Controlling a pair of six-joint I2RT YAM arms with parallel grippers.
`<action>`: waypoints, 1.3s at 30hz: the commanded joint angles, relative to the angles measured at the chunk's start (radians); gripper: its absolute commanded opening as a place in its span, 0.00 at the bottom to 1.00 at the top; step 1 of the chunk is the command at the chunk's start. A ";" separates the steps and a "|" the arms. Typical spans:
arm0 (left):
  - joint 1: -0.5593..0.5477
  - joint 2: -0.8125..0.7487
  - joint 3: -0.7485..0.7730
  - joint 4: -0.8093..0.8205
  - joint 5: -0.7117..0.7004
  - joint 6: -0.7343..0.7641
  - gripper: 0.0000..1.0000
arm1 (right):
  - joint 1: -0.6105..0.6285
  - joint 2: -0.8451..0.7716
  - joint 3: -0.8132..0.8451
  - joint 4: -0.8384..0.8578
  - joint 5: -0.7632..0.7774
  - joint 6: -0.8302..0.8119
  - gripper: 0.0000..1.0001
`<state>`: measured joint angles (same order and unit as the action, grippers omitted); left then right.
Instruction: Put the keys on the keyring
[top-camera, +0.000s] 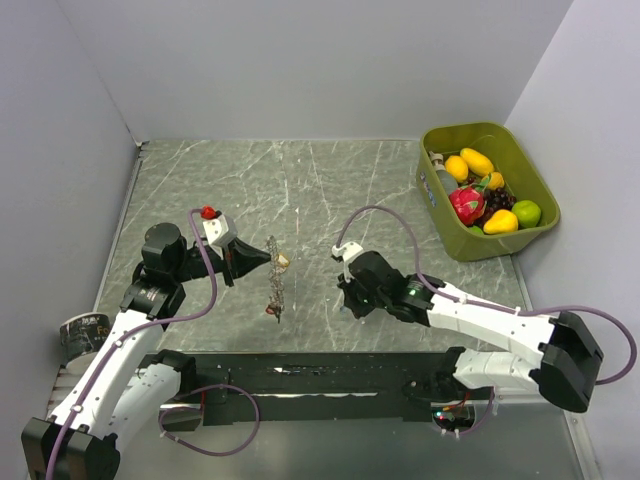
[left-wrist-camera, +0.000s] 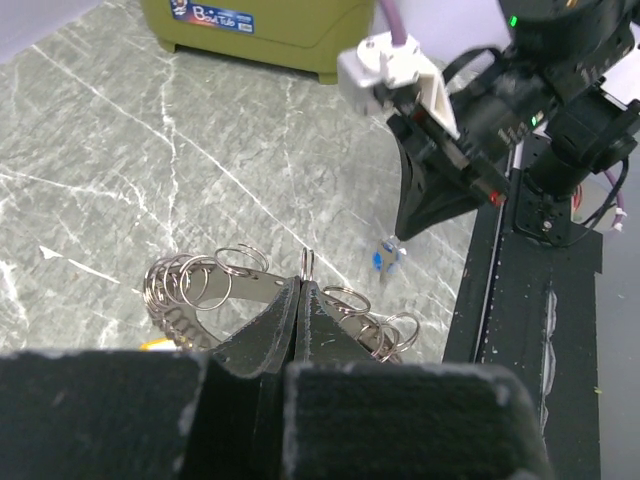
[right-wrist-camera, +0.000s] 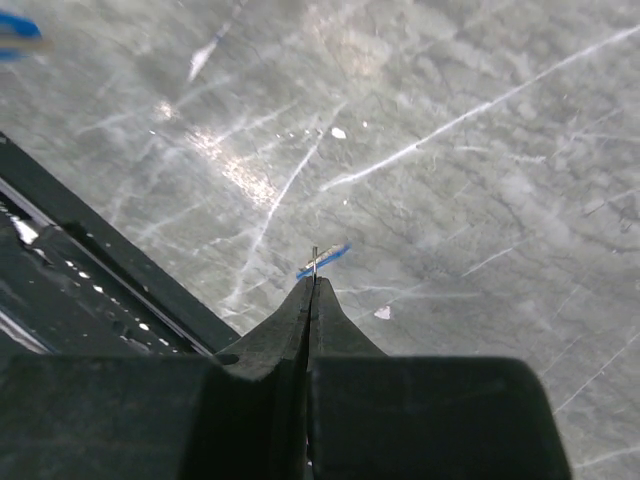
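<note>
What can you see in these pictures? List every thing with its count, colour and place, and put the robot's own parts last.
table: one, grey marbled, under everything
bin: one, olive green, far right of the table
fruit: several, yellow, red, green and dark, inside the bin
keyring: one, silver with many small loops, mid-table, in the left gripper
blue key: one, blue head, at the right gripper's tip
left gripper: one, black, shut on the keyring
right gripper: one, black, shut on the blue key
</note>
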<state>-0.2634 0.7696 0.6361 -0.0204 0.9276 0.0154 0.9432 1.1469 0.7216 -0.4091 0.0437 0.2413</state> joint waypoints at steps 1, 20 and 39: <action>-0.004 0.000 0.043 0.073 0.060 0.006 0.01 | 0.000 -0.076 0.035 0.050 0.013 -0.026 0.00; -0.030 0.008 0.025 0.142 0.209 -0.045 0.01 | -0.080 -0.256 0.087 0.271 -0.212 -0.114 0.00; -0.096 0.036 0.043 0.077 0.159 0.012 0.01 | -0.101 -0.147 0.242 0.374 -0.465 -0.195 0.00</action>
<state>-0.3538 0.8162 0.6361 0.0177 1.0988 0.0082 0.8455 0.9794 0.9039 -0.0708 -0.3580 0.0719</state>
